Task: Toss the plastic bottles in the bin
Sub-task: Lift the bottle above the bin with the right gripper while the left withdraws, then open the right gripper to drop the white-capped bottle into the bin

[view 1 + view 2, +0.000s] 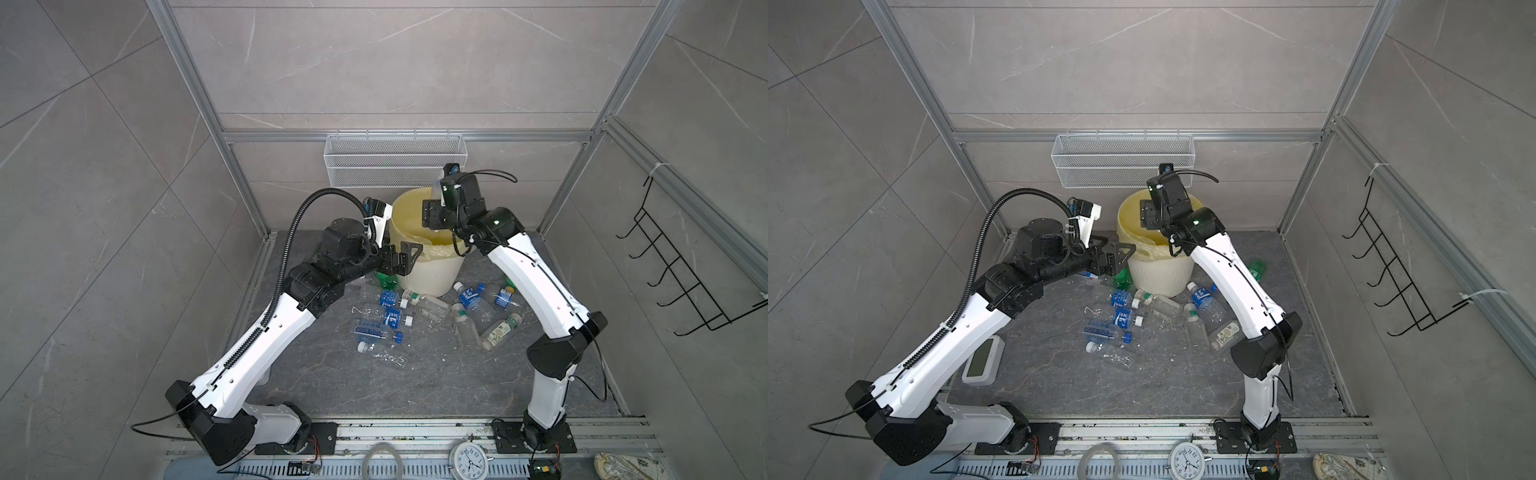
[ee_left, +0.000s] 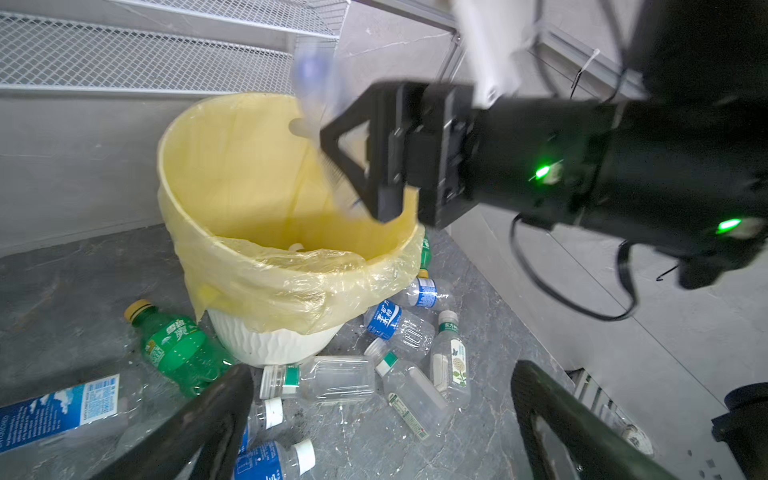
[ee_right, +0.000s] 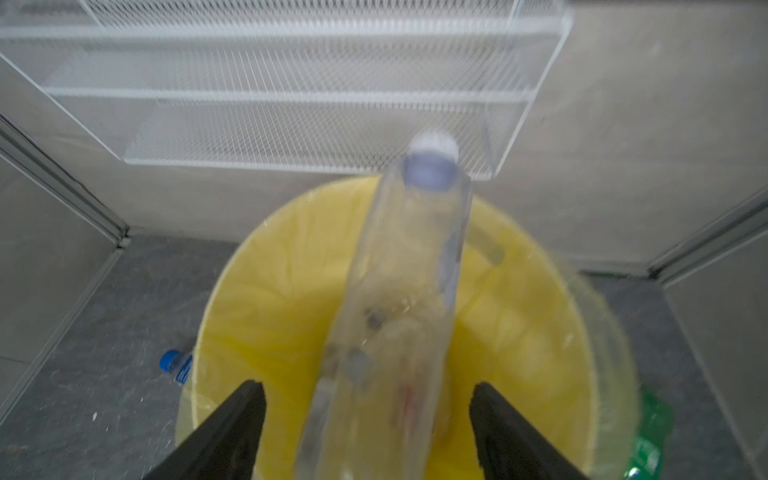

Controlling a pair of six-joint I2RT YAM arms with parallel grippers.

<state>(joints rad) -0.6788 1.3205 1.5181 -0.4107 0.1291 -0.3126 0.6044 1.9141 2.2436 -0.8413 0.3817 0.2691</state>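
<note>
**Presently: one drop under way, most of the lot outstanding**

Leftmost, the black left hand (image 1: pixel 401 259): fingers spread wide, holding nothing, just beside the near-left rim of the round cream-white ribbed plastic bin (image 1: pixel 428 278). By the bin's foot on that side, a green plastic bottle with a yellow cap (image 2: pixel 178 353) lies on its side.

Centre: the bin itself, lined with a translucent yellow bag (image 2: pixel 291 282) folded over the rim. Most of its bottom is hidden, so the contents cannot be counted.

Over the bin's mouth: a clear plastic bottle with a blue-tinged cap (image 3: pixel 407 291), blurred and tilted, cap toward the white wire mesh basket (image 1: pixel 395 162). It lies between the fingers of the right hand (image 3: pixel 372 432), which stand parted with a gap on either side. Nothing is gripped, and the bottle looks let go above the bag.

On the dark marbled surface (image 1: pixel 415 382) in front of the bin:
- clear blue-labelled bottles (image 1: pixel 386 320) toward the left;
- clear green-and-white-labelled bottles (image 1: pixel 498 330) toward the right;
- a second green bottle (image 1: pixel 1256 268) behind the right arm.

Progress, as judged: early. A dozen or so bottles remain on the surface.
</note>
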